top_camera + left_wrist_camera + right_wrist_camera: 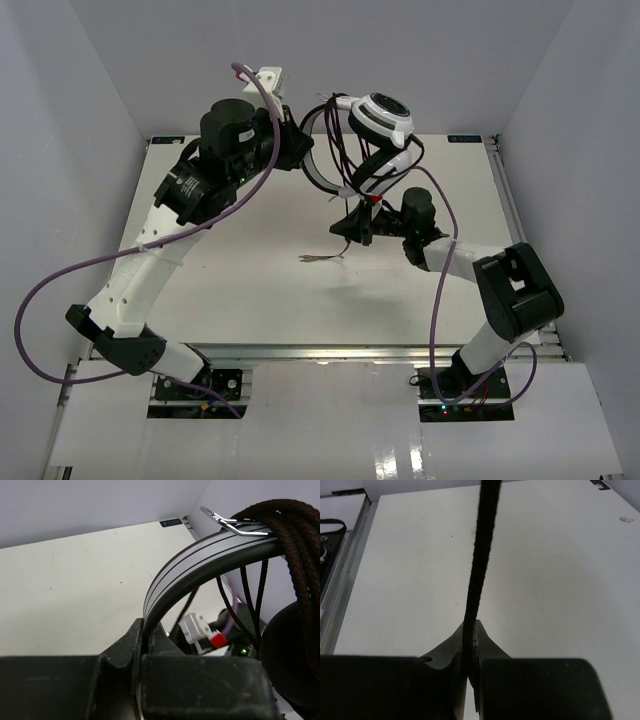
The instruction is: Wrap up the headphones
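Observation:
The headphones [381, 117] hang in the air over the back of the table, a white-and-black earcup on top. My left gripper [298, 152] is shut on the grey-striped headband [200, 560], which rises from between its jaws [143, 630]. Turns of the braided black cable [295, 525] lie bunched round the headband near a dark earcup [295, 660]. Below the headphones, my right gripper [356, 226] is shut on one strand of the cable [480, 545], which runs taut straight up from its closed jaws [470, 632]. The cable's loose end [322, 258] rests on the table.
The white table [250, 220] is boxed in by white walls at the back and both sides. A metal rail [340, 590] runs along its right edge. Thick purple robot cables [60, 280] loop beside each arm.

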You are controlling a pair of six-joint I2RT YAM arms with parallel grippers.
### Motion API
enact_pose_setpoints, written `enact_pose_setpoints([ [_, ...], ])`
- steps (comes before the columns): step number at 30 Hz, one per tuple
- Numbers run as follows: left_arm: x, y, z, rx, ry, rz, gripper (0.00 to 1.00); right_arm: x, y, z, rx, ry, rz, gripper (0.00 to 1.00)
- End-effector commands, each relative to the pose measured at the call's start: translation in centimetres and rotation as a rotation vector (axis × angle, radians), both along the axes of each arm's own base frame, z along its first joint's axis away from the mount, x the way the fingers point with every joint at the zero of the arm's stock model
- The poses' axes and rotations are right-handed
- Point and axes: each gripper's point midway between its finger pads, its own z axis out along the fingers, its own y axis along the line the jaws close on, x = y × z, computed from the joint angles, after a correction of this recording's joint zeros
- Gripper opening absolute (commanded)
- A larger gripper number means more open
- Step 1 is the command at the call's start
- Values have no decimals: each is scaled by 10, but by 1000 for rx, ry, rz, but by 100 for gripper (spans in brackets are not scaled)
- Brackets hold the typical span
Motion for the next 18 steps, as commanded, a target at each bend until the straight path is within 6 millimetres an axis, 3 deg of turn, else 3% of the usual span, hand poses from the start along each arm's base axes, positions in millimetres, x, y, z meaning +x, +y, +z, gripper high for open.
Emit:
enact_pose_setpoints([
  [1,13,36,72,-167,-159,173,0,-29,-9,2,-98,-116,74,8],
  [5,54,69,46,-130,-125,316,0,-31,-31,-7,-317,-174,-56,8],
  [9,87,87,-4,-27,-67,414,0,-16,-69,14,-530,-287,-241,8],
  [11,100,93,-36,47,-41,455,0,-6,-93,43,-652,-431,-362,8],
  [14,111,96,-76,120,-2,486,0,-2,-109,88,-749,-680,-489,8],
  [18,123,88,-124,187,73,471,0,9,-116,126,-835,-796,-590,8],
])
